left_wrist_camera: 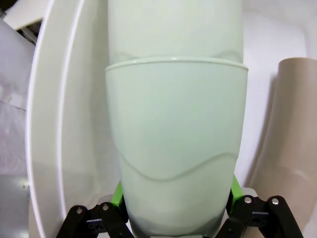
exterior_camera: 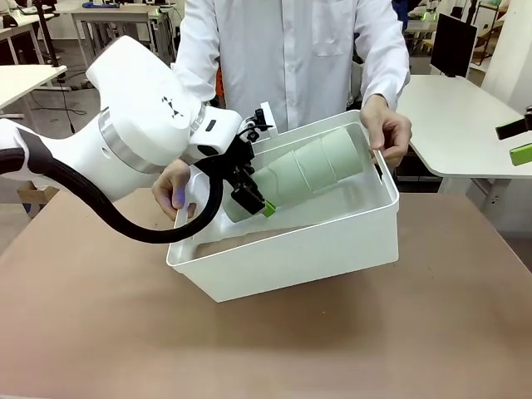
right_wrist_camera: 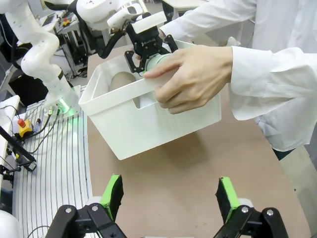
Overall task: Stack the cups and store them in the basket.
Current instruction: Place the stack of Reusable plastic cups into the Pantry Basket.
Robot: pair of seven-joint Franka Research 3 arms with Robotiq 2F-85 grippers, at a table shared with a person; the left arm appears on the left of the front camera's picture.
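Left end effector (exterior_camera: 249,198) is inside the tilted basket (exterior_camera: 316,258), fingers pressed on either side of the green stack of cups (exterior_camera: 312,170) at its near end, with the rest of the stack reaching ahead of the fingers toward the basket's far wall. From the left wrist, the green pads (left_wrist_camera: 118,196) hug the lowest cup (left_wrist_camera: 176,148) and a brown cup (left_wrist_camera: 290,148) lies just beside it, off to one side of the fingers. The person's hands (exterior_camera: 389,131) hold the basket by its rim, tipped up off the worktop (exterior_camera: 100,316).

Right end effector (right_wrist_camera: 168,196) hovers over the worktop with its fingers apart, nothing between them, the basket well ahead of it.

These cups look light, stiff and smooth, so probably slippery. The nested ones could slide apart when tilted. The grip low on the outermost cup seems sensible.
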